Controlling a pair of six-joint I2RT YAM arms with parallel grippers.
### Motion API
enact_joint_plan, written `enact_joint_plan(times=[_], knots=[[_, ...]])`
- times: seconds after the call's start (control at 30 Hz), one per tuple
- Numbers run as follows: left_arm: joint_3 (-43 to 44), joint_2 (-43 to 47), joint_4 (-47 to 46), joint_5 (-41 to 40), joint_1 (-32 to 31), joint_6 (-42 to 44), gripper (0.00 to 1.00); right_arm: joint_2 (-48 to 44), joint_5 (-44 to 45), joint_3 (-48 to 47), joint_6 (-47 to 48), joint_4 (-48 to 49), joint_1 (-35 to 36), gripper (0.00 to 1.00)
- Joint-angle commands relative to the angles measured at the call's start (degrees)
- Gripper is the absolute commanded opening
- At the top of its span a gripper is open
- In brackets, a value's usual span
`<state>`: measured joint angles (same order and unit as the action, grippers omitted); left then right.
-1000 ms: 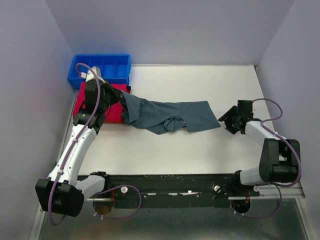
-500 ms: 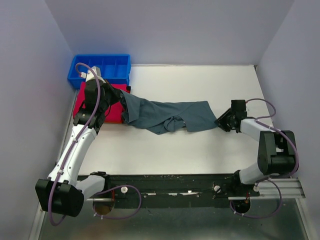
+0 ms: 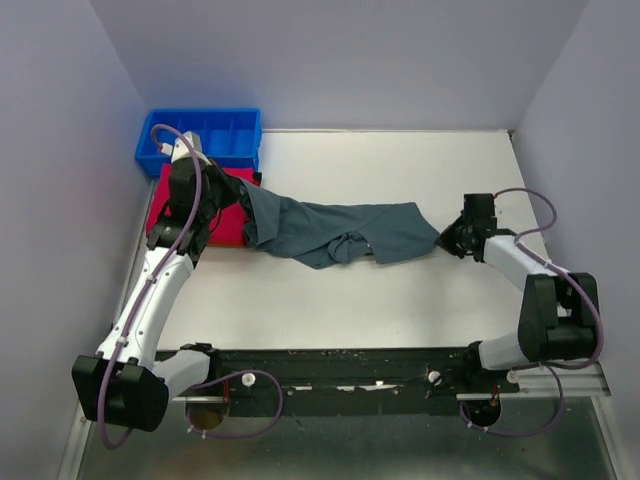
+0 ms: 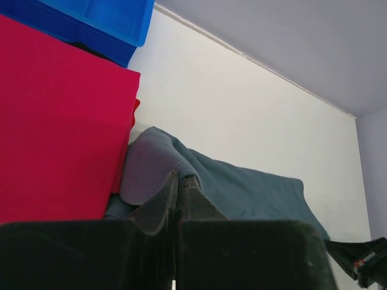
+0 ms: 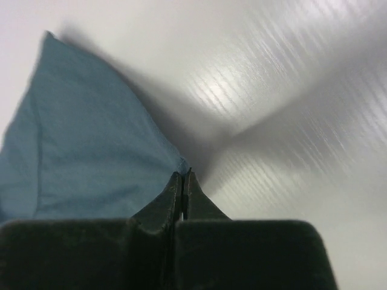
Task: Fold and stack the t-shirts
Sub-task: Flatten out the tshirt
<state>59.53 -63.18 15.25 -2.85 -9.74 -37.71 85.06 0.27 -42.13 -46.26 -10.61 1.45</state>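
Where the rigid blue plastic tray with dividers [image 3: 205,113] is set in the far left corner of the white tabletop [image 3: 400,165], its compartments are partly hidden by the left arm [image 3: 160,285], and their contents cannot be told. A flat bright red-magenta cloth t-shirt [image 3: 228,228] is laid against the tray's near wall. Just off the tray's near right corner, one end of the dark slate grey-blue cloth t-shirt [image 3: 330,232] is clenched in the left gripper [image 4: 181,181]. This shirt is stretched away from the tray, bunched midway, its far corner pinched by the closed right gripper [image 5: 182,176]. Bare tabletop is seen right of the tray and on the shirt's near side.
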Motion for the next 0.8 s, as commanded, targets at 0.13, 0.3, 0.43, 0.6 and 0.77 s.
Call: enact_joint_plan(times=[0.13, 0.3, 0.43, 0.6, 0.77], knots=[[7.8, -11.0, -4.3, 7.1, 0.4, -2.6, 0.0, -19.9, 10.4, -17.3, 6.4, -15.9, -1.0, 0.01], [16.5, -17.4, -6.0, 10.1, 0.3, -5.4, 0.0, -27.5, 10.4, -28.6, 7.9, -23.4, -3.4, 0.01], [28.6, -25.4, -1.3, 11.7, 0.3, -5.1, 0.0, -33.1, 13.0, -36.3, 11.0, -26.0, -3.6, 0.01], [35.8, -36.5, -1.7, 14.4, 0.0, -6.8, 0.0, -35.6, 15.4, -39.7, 12.9, -28.7, -3.5, 0.01], [44.7, -50.1, -2.0, 22.3, -1.7, -7.6, 0.03, -34.3, 14.3, -33.1, 11.5, -28.4, -3.6, 0.01]])
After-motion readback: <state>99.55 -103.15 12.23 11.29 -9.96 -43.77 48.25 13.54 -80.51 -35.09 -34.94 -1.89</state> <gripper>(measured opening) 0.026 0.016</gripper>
